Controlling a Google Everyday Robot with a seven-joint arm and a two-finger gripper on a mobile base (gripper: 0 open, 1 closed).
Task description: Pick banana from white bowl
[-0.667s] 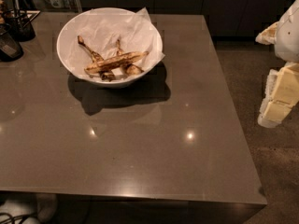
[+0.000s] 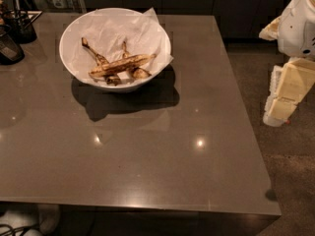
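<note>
The white bowl (image 2: pixel 67 59) lined with crinkled white paper stands on the far left part of the grey table. The banana (image 2: pixel 121 64), dull yellow with brown blotches, lies across the bowl's middle. A thinner, darker banana (image 2: pixel 94 54) lies behind it to the left, and a short brown stub (image 2: pixel 141 73) lies to its right. My gripper (image 2: pixel 284 95), cream-coloured on a white arm, hangs at the right edge of the camera view. It is beyond the table's right side, far from the bowl, and holds nothing.
The grey table (image 2: pixel 147 146) fills most of the view, with its right edge near my gripper. Dark containers (image 2: pixel 15 33) stand at the table's far left corner. Dark cabinets run along the back. Brown floor lies to the right.
My gripper has shifted slightly to the left beside the table. The bowl and bananas have not moved.
</note>
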